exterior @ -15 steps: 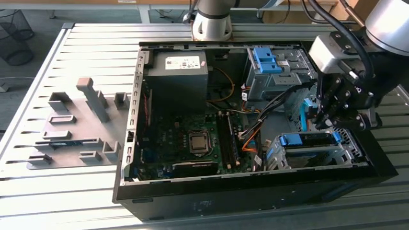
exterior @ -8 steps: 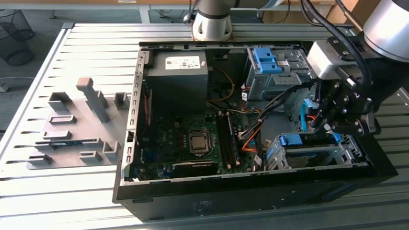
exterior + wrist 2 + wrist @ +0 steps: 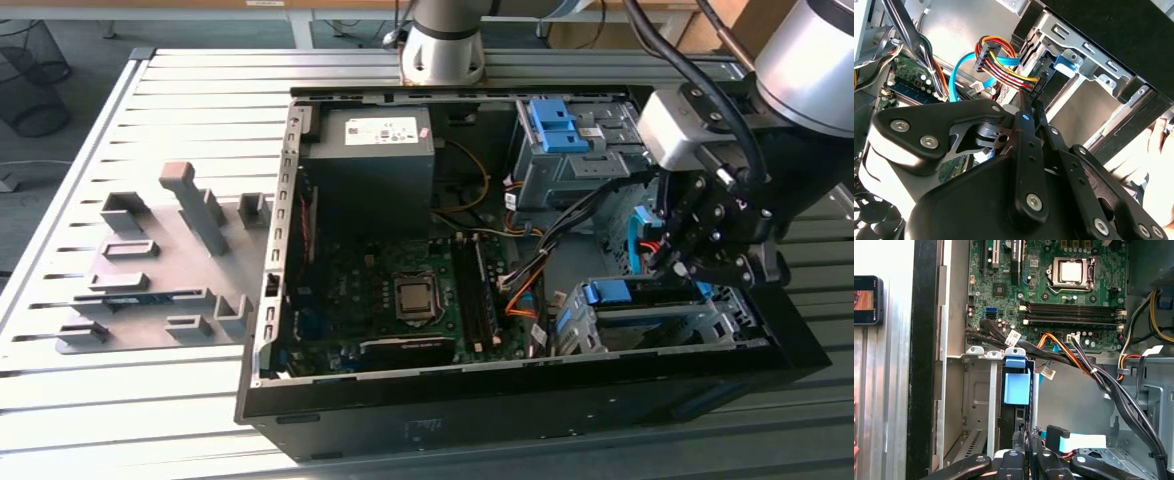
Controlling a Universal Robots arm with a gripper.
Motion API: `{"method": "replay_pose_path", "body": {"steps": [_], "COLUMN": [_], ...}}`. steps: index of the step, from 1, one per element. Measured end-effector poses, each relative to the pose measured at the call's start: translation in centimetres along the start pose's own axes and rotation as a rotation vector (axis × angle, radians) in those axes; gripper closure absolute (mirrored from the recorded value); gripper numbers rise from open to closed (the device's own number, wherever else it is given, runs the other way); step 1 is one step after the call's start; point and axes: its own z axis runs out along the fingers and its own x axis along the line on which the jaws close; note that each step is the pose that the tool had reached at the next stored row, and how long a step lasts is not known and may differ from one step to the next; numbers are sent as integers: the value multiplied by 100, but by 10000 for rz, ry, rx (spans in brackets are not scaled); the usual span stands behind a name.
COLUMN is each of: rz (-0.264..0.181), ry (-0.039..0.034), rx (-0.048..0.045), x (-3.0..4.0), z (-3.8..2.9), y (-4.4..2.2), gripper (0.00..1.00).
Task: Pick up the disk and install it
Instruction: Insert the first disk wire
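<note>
Right now your gripper (image 3: pixel 705 262) is down inside the open computer case (image 3: pixel 400 420), directly above the drive cage (image 3: pixel 641 325) that sits against the case's front wall. In both wrist views the fingers (image 3: pixel 1026 452) look drawn together on the edge of the disk (image 3: pixel 1016 390), whose blue carrier rail is already standing in the cage slot. So the disk is partly in, next to an empty bay of the same cage. Watch the cable bundle (image 3: pixel 1089 370) that runs just beside the cage from the motherboard (image 3: pixel 1054 295): if you push down off-line, the linkages could snag those wires or pull the connector (image 3: pixel 991 52). A tilted disk could also jam in the cage rails, and forcing it risks bending the carrier.
</note>
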Motion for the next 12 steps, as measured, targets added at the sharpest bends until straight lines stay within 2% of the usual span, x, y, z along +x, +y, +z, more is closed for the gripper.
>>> {"method": "replay_pose_path", "body": {"steps": [12], "rz": [166], "ry": [-2], "rx": [0], "x": [1], "z": [16], "y": [7], "gripper": [84]}}
